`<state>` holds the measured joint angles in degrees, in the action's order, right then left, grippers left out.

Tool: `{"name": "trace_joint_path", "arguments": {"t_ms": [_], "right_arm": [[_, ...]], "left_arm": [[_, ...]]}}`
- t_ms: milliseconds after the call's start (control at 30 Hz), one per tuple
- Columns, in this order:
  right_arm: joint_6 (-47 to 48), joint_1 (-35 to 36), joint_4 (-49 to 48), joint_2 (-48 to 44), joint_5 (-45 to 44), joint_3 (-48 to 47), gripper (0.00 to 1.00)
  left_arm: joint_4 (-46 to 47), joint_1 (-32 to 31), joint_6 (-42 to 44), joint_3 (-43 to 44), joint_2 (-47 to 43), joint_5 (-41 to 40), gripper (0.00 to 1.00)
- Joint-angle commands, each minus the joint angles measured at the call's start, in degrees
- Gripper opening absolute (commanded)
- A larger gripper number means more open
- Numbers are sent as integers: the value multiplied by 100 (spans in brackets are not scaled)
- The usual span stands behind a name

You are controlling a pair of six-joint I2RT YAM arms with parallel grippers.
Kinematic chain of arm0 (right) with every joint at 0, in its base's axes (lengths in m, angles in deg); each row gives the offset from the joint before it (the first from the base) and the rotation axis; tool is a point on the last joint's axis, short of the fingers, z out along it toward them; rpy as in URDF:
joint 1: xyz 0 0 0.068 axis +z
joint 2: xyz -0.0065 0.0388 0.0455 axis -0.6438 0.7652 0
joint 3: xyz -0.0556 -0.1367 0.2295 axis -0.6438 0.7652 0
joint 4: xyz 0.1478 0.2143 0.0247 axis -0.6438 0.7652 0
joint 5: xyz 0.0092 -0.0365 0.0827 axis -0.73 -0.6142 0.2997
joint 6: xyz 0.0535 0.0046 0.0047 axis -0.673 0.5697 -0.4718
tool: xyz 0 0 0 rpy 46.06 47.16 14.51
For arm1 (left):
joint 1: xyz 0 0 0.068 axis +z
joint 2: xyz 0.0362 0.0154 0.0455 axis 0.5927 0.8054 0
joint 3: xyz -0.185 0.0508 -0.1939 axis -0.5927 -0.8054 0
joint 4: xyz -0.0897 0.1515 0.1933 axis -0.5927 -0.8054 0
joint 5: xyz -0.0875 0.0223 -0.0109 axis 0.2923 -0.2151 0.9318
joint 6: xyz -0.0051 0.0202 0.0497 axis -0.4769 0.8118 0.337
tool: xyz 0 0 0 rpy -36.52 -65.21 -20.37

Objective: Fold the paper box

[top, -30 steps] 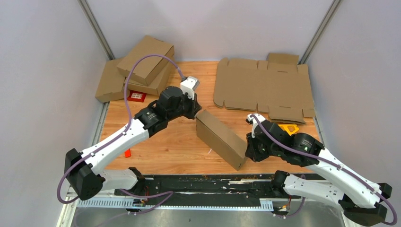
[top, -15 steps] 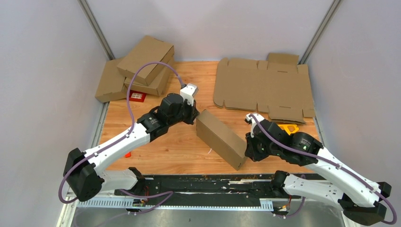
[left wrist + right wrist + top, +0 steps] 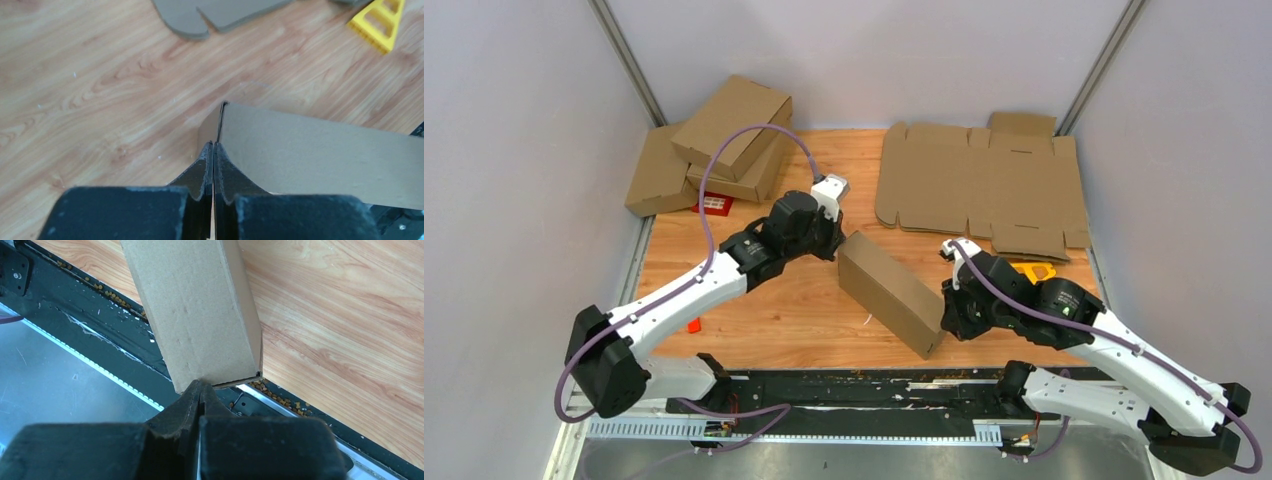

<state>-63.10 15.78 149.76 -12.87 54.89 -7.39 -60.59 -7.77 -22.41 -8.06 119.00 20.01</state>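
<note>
While the plain brown corrugated cardboard box [image 3: 892,291], folded shut, stands slantwise on the middle of the pale wooden table [image 3: 774,310], the left gripper [image 3: 213,150] moves at its far corner, fingers shut and empty. The right gripper [image 3: 200,385] nips the near corner.

Both arms stretch forward and inward toward each other, the left gripper [image 3: 836,246] and the right gripper [image 3: 945,318] each with fingers pressed tight, at opposite ends of the paper box [image 3: 890,288].
</note>
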Motion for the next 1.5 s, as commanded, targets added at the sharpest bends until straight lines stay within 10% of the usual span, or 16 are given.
{"name": "trace_joint_path", "arguments": {"t_ms": [0, 300, 667, 933, 1467], "right_arm": [[137, 31, -24, 134, -164, 15, 0], [207, 30, 26, 91, -284, -178, 1], [529, 26, -42, -58, -297, -855, 27], [833, 29, -292, -111, -261, -799, 99], [1933, 132, -1116, 2178, -138, -1193, 100]], "left_arm": [[419, 4, -91, -762, 124, 314, 0], [124, 35, 46, -572, -179, 14, 0], [491, 35, 34, -254, 22, 472, 0], [696, 42, -38, -1199, -72, 370, 0], [-112, 44, 9, -973, -1263, 199, 17]]}}
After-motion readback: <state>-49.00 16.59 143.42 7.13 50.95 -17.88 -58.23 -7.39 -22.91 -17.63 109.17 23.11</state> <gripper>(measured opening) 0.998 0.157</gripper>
